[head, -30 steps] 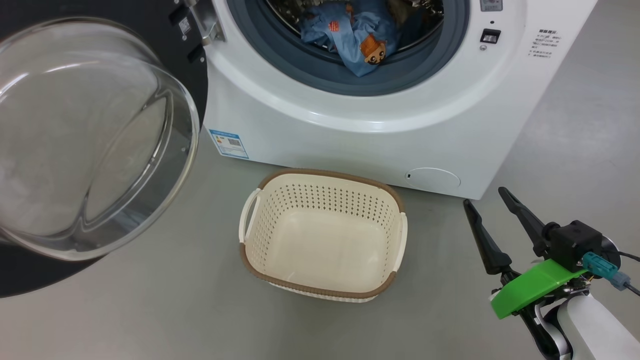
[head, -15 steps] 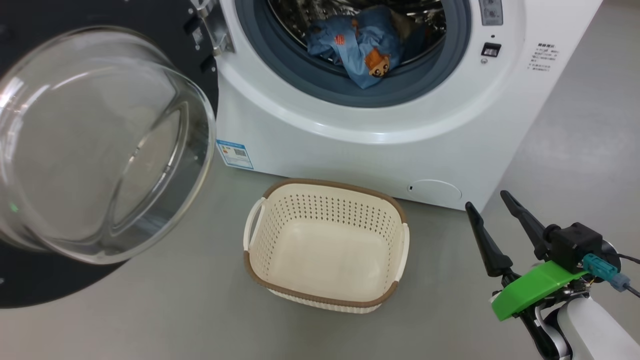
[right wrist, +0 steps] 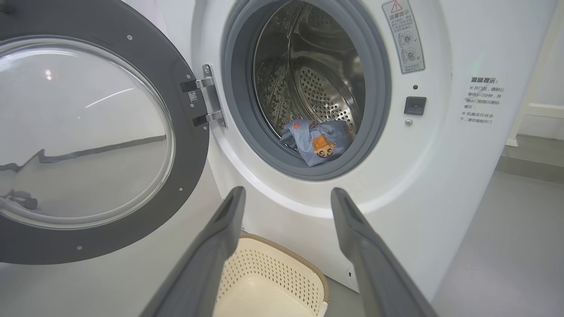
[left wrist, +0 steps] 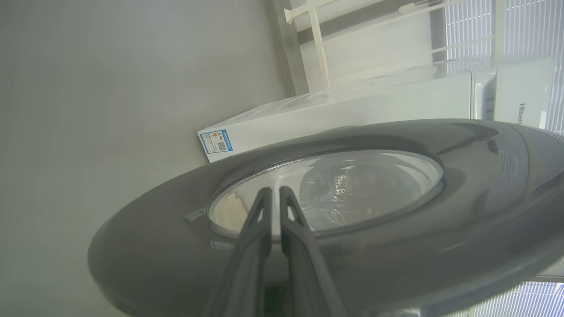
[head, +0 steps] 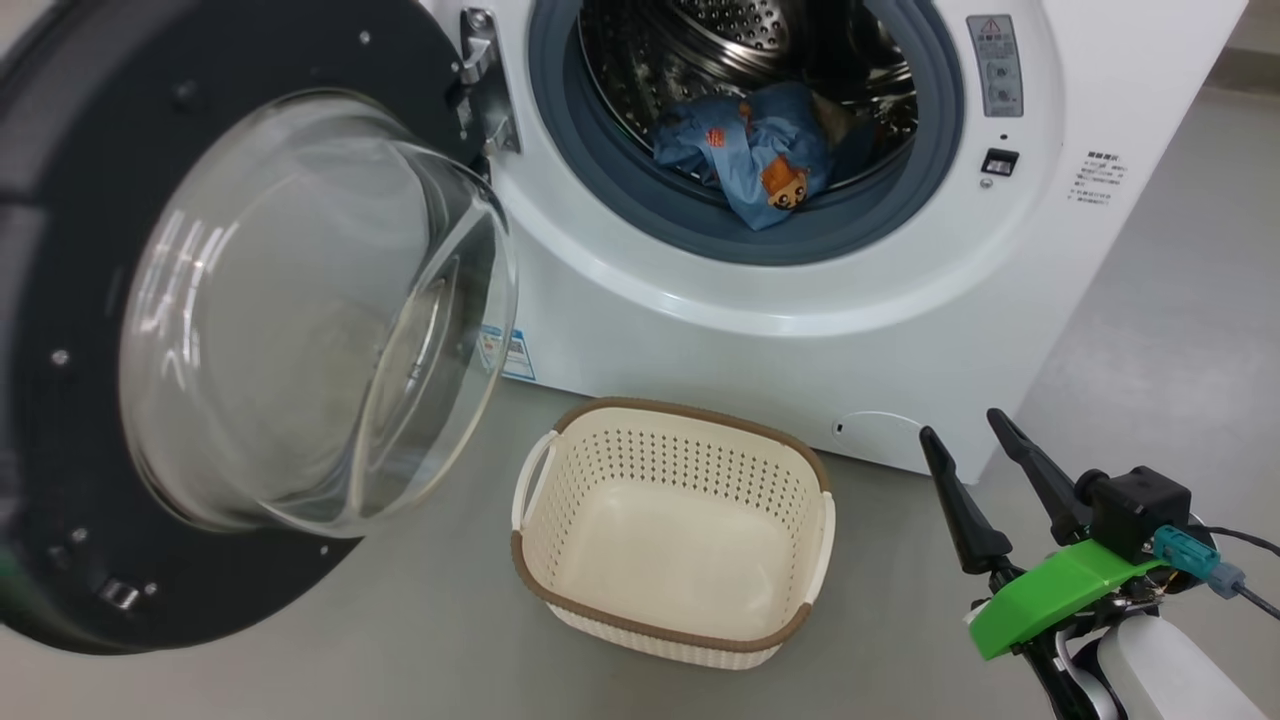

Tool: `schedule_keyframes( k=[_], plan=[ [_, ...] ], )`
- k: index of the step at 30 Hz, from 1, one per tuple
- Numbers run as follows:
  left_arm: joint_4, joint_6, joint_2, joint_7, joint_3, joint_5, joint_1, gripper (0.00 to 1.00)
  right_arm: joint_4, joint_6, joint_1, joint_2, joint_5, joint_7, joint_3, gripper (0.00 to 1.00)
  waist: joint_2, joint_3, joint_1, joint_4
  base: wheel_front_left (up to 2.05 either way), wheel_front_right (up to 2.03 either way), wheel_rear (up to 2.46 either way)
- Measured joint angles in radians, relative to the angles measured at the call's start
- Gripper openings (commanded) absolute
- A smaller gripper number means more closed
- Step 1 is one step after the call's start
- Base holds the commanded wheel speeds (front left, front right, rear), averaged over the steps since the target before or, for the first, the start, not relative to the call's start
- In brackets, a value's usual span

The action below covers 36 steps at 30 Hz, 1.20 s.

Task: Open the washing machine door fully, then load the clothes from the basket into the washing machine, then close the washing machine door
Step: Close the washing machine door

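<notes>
The washing machine (head: pixel 760 340) stands ahead with its steel drum exposed. Blue bear-print clothes (head: pixel 760 165) lie at the drum's front lip, also seen in the right wrist view (right wrist: pixel 315 141). The washing machine door (head: pixel 60 300) hangs open on its left hinge, its glass bowl toward me. In the left wrist view my left gripper (left wrist: pixel 273 190) is shut, its tips against the door's glossy outer face (left wrist: pixel 396 246) at the window's edge. The cream basket (head: pixel 690 415) sits on the floor in front of the machine with nothing in it. My right gripper (head: pixel 960 425) hovers open to the basket's right, holding nothing.
Grey floor surrounds the basket and runs along the machine's right side (head: pixel 1180 300). A latch slot (head: pixel 1001 161) and a warning sticker (head: pixel 994 65) sit right of the drum opening. A white rack (left wrist: pixel 317 44) stands behind the machine.
The whole head view has shifted, so the camera moved, and more of the drum shows. The door seems swung in closer to the machine front. My right gripper stays open.
</notes>
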State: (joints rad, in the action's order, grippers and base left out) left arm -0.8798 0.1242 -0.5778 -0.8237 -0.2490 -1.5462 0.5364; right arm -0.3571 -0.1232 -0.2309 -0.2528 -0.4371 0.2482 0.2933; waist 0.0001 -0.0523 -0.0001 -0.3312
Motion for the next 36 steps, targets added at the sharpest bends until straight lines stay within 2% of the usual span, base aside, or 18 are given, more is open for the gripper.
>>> schedule_keyframes(
  k=[8,18,24,36],
  plan=[
    [0.153,0.000,0.013,-0.065,0.018,-0.002,-0.103,0.00,0.001,0.000,0.030,0.014,-0.007,0.001,-0.008,1.00,0.0000,0.032,0.0000,-0.005,0.00,0.00,0.00],
    [0.386,-0.003,0.077,-0.182,0.062,-0.039,-0.236,0.00,0.025,0.000,0.063,0.043,-0.013,0.001,-0.038,1.00,-0.0001,0.056,0.0001,0.018,0.00,0.00,0.00],
    [0.558,-0.049,0.119,-0.234,0.073,-0.094,-0.310,0.00,0.036,0.000,0.076,0.063,-0.013,0.001,-0.045,1.00,0.0000,0.059,0.0001,0.043,0.00,0.00,0.00],
    [0.827,-0.149,0.167,-0.261,0.115,-0.107,-0.409,0.00,0.040,0.000,0.082,0.089,-0.013,0.001,-0.055,1.00,0.0000,0.062,0.0001,0.119,0.00,0.00,0.00]
  ],
)
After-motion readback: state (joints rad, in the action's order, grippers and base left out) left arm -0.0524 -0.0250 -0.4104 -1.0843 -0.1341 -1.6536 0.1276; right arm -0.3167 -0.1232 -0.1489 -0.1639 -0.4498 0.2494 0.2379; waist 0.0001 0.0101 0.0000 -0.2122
